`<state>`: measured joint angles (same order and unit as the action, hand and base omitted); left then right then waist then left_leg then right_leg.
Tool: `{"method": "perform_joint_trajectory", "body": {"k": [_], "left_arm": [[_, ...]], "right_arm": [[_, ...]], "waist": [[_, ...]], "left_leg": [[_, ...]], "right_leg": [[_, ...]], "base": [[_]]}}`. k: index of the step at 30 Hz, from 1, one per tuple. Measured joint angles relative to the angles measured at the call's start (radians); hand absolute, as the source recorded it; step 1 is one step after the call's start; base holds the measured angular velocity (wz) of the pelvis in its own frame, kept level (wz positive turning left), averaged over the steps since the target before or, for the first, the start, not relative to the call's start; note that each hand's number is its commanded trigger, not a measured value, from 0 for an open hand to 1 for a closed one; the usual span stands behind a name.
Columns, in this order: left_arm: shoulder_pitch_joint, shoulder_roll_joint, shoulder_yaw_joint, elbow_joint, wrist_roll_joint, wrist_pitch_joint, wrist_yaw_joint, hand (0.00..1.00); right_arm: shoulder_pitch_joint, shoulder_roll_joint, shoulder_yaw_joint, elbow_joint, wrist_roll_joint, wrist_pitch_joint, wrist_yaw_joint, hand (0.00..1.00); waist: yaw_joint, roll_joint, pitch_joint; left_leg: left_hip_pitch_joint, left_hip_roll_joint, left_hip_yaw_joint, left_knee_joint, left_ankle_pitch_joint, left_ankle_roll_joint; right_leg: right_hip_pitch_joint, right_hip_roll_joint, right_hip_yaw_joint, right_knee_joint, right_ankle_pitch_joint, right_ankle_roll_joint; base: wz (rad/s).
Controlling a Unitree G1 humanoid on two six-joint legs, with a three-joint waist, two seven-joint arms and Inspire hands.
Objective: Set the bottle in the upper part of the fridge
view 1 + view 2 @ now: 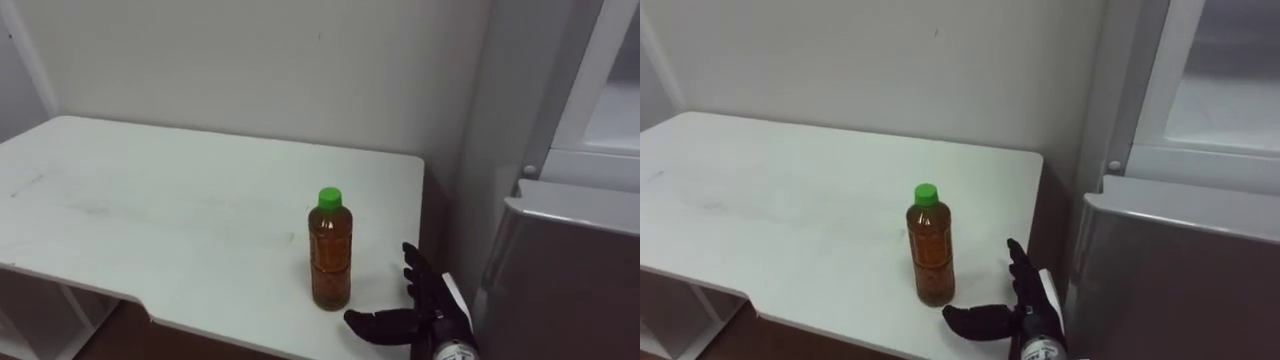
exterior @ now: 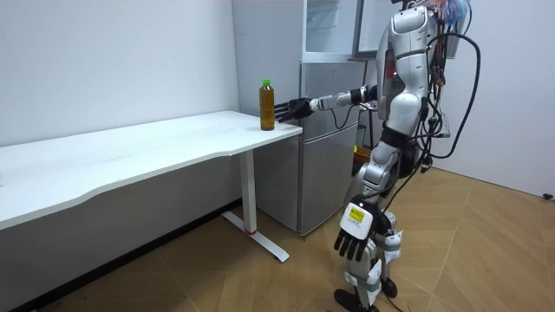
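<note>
Here the bottle point(image 1: 330, 252) stands just left of the right hand point(image 1: 428, 312); hand spread wide.

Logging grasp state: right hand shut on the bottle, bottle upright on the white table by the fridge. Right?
No. The right hand is open beside the bottle, not shut on it; the left eye view shows its fingers straight, not curled round it. The bottle does stand upright on the white table by the fridge.

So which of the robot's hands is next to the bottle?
Its right hand, held out open beside the bottle on the table; its left hand hangs down by its leg.
</note>
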<state>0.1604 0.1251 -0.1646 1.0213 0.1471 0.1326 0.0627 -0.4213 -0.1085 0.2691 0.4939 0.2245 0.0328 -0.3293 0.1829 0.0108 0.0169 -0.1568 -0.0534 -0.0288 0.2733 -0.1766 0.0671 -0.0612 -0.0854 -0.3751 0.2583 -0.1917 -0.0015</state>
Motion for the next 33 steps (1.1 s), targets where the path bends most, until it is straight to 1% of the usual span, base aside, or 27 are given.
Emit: {"method": "perform_joint_trajectory", "body": {"k": [3, 4, 9, 16, 23, 26, 28, 31, 33], "left_arm": [[-0.016, 0.001, -0.012, 0.0, -0.007, 0.0, 0.001, 0.0], [-0.017, 0.001, -0.02, 0.0, -0.019, -0.001, 0.003, 0.0], [-0.031, 0.005, -0.04, 0.0, -0.052, -0.002, 0.013, 0.0], [-0.037, 0.014, -0.072, 0.001, -0.058, -0.011, 0.009, 0.0], [-0.046, 0.013, -0.076, 0.002, -0.06, -0.012, 0.0, 0.0], [-0.048, 0.013, -0.087, 0.005, -0.078, -0.012, 0.006, 0.0], [-0.059, 0.012, -0.094, 0.022, -0.077, -0.019, 0.01, 0.0], [-0.062, 0.013, -0.105, 0.024, -0.079, -0.024, 0.018, 0.0], [-0.065, 0.014, -0.114, 0.025, -0.078, -0.027, 0.023, 0.0]], "right_arm": [[-0.04, -0.001, -0.008, 0.027, -0.003, -0.003, -0.029, 0.0], [-0.049, -0.002, -0.008, 0.043, -0.003, -0.011, -0.037, 0.0], [-0.054, -0.003, -0.009, 0.052, -0.003, -0.03, -0.063, 0.0], [-0.069, -0.002, -0.015, 0.057, 0.0, -0.032, -0.059, 0.0], [-0.071, 0.001, -0.019, 0.038, 0.0, -0.045, -0.06, 0.0], [-0.09, 0.001, -0.016, 0.038, 0.0, -0.049, -0.059, 0.0], [-0.112, -0.002, -0.016, 0.038, -0.001, -0.055, -0.05, 0.0], [-0.12, -0.004, -0.013, 0.038, 0.0, -0.067, -0.038, 0.0], [-0.122, -0.007, -0.005, 0.038, 0.005, -0.067, -0.03, 0.0]], "waist": [[0.004, 0.001, 0.0029], [0.005, 0.003, 0.005], [0.015, 0.003, 0.0048], [0.018, 0.003, 0.005], [0.019, 0.008, 0.0064], [0.023, 0.009, 0.006], [0.028, 0.009, 0.0061], [0.037, 0.009, 0.006], [0.045, 0.009, 0.0061]], "left_leg": [[-0.025, -0.004, 0.001, -0.001, 0.01, 0.003], [-0.026, -0.005, 0.001, -0.001, 0.012, 0.004], [-0.038, -0.007, 0.002, -0.001, 0.015, 0.006], [-0.045, -0.008, 0.0, 0.0, 0.016, 0.006], [-0.058, -0.008, 0.001, 0.001, 0.016, 0.006], [-0.058, -0.008, 0.003, -0.001, 0.02, 0.005], [-0.058, -0.007, 0.005, -0.004, 0.022, 0.004], [-0.057, -0.006, 0.006, -0.006, 0.022, 0.004], [-0.058, -0.006, 0.006, -0.005, 0.022, 0.004]], "right_leg": [[-0.03, -0.004, -0.001, 0.009, 0.001, 0.001], [-0.034, -0.006, -0.002, 0.015, 0.001, 0.001], [-0.047, -0.011, -0.009, 0.02, 0.001, 0.001], [-0.053, -0.016, -0.013, 0.022, 0.001, 0.001], [-0.068, -0.018, -0.012, 0.022, 0.001, 0.001], [-0.075, -0.018, -0.01, 0.024, 0.001, 0.001], [-0.081, -0.019, -0.01, 0.03, 0.001, 0.001], [-0.082, -0.019, -0.01, 0.034, 0.001, 0.001], [-0.083, -0.02, -0.011, 0.035, 0.001, 0.001]], "base": [[0.0], [0.0], [0.01], [0.0], [0.0], [-0.04], [-0.03], [-0.02], [0.0]]}}
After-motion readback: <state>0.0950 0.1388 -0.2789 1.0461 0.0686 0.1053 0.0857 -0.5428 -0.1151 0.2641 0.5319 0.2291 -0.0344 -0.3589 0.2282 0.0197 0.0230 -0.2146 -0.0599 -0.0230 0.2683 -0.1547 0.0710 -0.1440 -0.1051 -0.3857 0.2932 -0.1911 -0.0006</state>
